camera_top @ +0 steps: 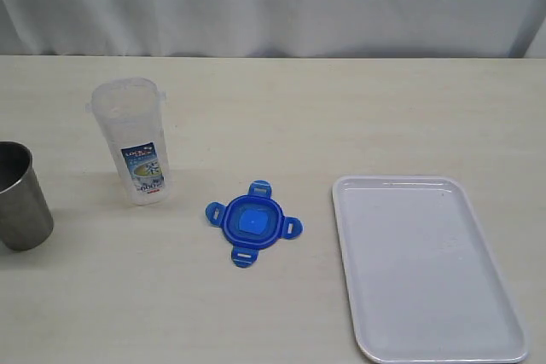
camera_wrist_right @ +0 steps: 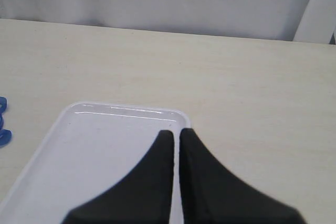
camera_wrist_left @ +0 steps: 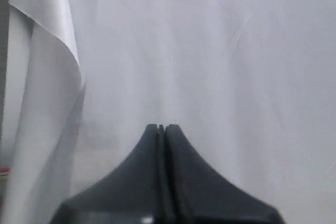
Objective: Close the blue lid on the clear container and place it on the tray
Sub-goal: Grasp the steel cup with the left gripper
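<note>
The clear container point(camera_top: 135, 141) stands upright and uncovered on the table at the left, its printed label facing the camera. To its right the blue lid point(camera_top: 253, 222) lies flat on the table with its flaps spread out. At the right lies the white tray point(camera_top: 424, 269), with nothing on it. Neither arm shows in the exterior view. My left gripper point(camera_wrist_left: 161, 127) is shut on nothing and faces a white curtain. My right gripper point(camera_wrist_right: 176, 131) is shut on nothing, hanging above the tray point(camera_wrist_right: 94, 150) near its corner; a sliver of the blue lid point(camera_wrist_right: 2, 121) shows at the frame edge.
A grey metal cup point(camera_top: 20, 196) stands at the table's left edge, near the container. A white curtain point(camera_top: 273, 2) hangs behind the table's far edge. Bare tabletop point(camera_top: 341, 117) lies between the objects and the curtain.
</note>
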Robot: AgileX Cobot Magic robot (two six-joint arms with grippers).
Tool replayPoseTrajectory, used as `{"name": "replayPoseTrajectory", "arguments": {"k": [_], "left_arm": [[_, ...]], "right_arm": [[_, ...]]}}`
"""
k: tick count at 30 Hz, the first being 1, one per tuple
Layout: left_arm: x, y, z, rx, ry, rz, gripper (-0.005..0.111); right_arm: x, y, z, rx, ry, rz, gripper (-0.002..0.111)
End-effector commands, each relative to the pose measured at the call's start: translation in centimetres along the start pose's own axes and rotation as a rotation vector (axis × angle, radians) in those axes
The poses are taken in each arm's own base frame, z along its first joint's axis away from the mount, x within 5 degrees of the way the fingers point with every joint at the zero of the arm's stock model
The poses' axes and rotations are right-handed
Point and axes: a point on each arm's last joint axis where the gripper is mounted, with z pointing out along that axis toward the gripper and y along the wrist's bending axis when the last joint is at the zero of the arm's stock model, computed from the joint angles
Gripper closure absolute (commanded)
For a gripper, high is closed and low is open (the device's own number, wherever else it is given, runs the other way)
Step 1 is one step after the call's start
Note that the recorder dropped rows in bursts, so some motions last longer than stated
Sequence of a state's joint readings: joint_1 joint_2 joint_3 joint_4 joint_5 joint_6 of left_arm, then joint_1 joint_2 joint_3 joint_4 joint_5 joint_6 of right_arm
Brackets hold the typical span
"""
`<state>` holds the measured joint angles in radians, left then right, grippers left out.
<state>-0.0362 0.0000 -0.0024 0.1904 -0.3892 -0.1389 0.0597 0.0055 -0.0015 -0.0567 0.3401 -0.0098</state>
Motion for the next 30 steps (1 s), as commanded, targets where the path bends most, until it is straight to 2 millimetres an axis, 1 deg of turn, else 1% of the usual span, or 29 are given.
{"name": "replayPoseTrajectory", "arguments": {"k": [1,2,4,8,9,10,13,15,18,22,30], "left_arm": [[-1.0,-0.1,-0.1,0.027,-0.117,-0.194,0.103],[-1.0,-0.2,-0.1,0.029,-0.118,-0.208,0.095],[-1.1,-0.3,-0.1,0.046,-0.12,-0.229,0.071],[-1.4,-0.5,-0.2,0.072,-0.158,-0.203,0.012],[-1.5,-0.5,-0.2,0.073,-0.163,-0.203,0.004],[-1.5,-0.5,-0.2,0.072,-0.163,-0.196,0.002],[-1.5,-0.5,-0.2,0.072,-0.17,-0.163,0.002],[-1.3,-0.5,0.1,0.069,-0.15,-0.136,0.002],[-0.6,-0.5,0.6,0.058,-0.075,-0.098,0.002],[1.3,-0.4,1.7,0.048,0.097,-0.053,0.002],[5.2,-0.4,3.5,0.062,0.41,-0.037,0.002]], "right_arm": [[0.0,0.0,0.0,0.0,-0.002,-0.006,0.104],[0.0,0.0,0.0,0.0,-0.002,-0.006,0.104],[0.0,0.0,0.0,0.0,-0.002,-0.006,0.104],[0.0,0.0,0.0,0.0,-0.002,-0.006,0.104],[0.0,0.0,0.0,0.0,-0.002,-0.006,0.104],[0.0,0.0,0.0,0.0,-0.002,-0.006,0.104],[0.0,0.0,0.0,0.0,-0.002,-0.006,0.104],[0.0,0.0,0.0,0.0,-0.002,-0.006,0.104],[0.0,0.0,0.0,0.0,-0.002,-0.006,0.104],[0.0,0.0,0.0,0.0,-0.002,-0.006,0.104],[0.0,0.0,0.0,0.0,-0.002,-0.006,0.104]]}}
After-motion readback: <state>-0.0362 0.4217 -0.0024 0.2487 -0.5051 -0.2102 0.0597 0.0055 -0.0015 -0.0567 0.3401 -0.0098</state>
